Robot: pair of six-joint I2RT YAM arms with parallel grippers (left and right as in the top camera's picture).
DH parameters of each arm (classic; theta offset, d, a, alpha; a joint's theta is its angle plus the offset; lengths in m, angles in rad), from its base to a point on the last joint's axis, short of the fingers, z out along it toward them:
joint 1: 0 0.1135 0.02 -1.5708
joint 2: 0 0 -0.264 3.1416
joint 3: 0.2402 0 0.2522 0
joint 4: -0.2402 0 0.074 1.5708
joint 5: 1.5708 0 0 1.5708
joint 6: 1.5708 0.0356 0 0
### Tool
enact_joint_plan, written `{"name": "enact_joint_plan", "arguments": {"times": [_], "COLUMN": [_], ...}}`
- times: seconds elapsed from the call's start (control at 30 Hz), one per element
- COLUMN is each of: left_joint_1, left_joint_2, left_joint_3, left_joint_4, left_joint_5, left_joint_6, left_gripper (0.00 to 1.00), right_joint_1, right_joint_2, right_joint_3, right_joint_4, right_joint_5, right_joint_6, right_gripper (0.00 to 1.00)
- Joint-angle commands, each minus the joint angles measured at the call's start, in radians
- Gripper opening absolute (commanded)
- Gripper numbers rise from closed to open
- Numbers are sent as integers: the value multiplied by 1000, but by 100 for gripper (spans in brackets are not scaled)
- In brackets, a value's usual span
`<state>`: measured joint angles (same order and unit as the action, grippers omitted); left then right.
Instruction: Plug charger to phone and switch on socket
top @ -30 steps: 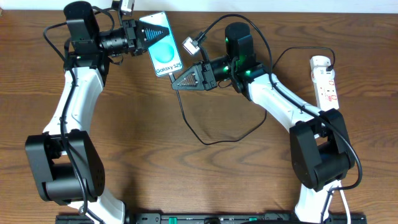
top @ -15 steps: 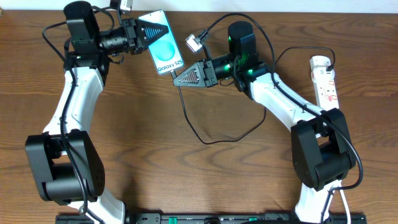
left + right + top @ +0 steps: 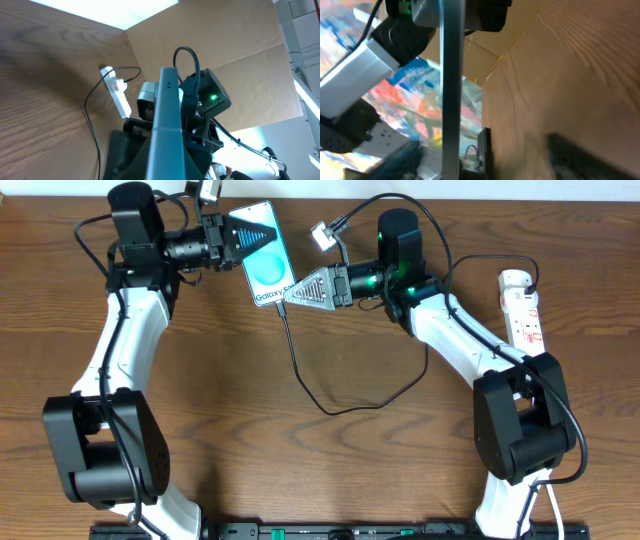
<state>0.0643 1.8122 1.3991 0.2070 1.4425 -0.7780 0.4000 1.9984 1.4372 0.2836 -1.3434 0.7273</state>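
My left gripper (image 3: 262, 235) is shut on the phone (image 3: 268, 272) and holds it above the table's far side, screen up. In the left wrist view the phone (image 3: 165, 125) shows edge-on between that gripper's (image 3: 165, 166) fingers. My right gripper (image 3: 292, 292) sits at the phone's lower end, jaws apart. In its wrist view the phone's edge (image 3: 451, 90) stands between the spread fingers of the right gripper (image 3: 487, 160). The charger (image 3: 300, 375), a thin black cable, runs from the phone's lower edge in a loop to the socket (image 3: 522, 305); its plug tip is hidden.
The white socket (image 3: 116, 90) lies at the far right near the table edge, with the black cable (image 3: 92, 130) trailing off it. Both arm bases stand along the front edge. The cable loop lies across the table's middle right.
The right gripper's jaws have opened at the phone's lower end. The right gripper has shifted slightly toward the far edge.
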Motion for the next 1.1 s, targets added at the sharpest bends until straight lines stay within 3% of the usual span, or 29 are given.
{"name": "enact_joint_plan", "arguments": {"times": [0.0, 0.3, 0.6, 0.73, 0.93, 1.07], "left_joint_1": [-2, 19, 109, 143, 148, 148], "left_joint_2": [-7, -7, -7, -7, -7, -7], "left_joint_3": [9, 9, 9, 9, 9, 9], "left_joint_4": [5, 0, -270, -441, -780, -885], "left_joint_5": [30, -1, -294, -369, -612, -782], "left_joint_6": [8, 17, 8, 143, 369, 389], "left_gripper": [7, 7, 7, 7, 7, 7], "right_joint_1": [-6, -6, -13, -13, -23, -23], "right_joint_2": [0, 0, 0, 0, 0, 0], "right_joint_3": [15, 15, 15, 15, 15, 15], "right_joint_4": [2, 2, 1, 2, 1, -2], "right_joint_5": [-3, -21, -31, -32, -51, -55], "right_joint_6": [-7, -10, -11, -11, -14, -26], "right_gripper": [99, 99, 99, 99, 99, 99]}}
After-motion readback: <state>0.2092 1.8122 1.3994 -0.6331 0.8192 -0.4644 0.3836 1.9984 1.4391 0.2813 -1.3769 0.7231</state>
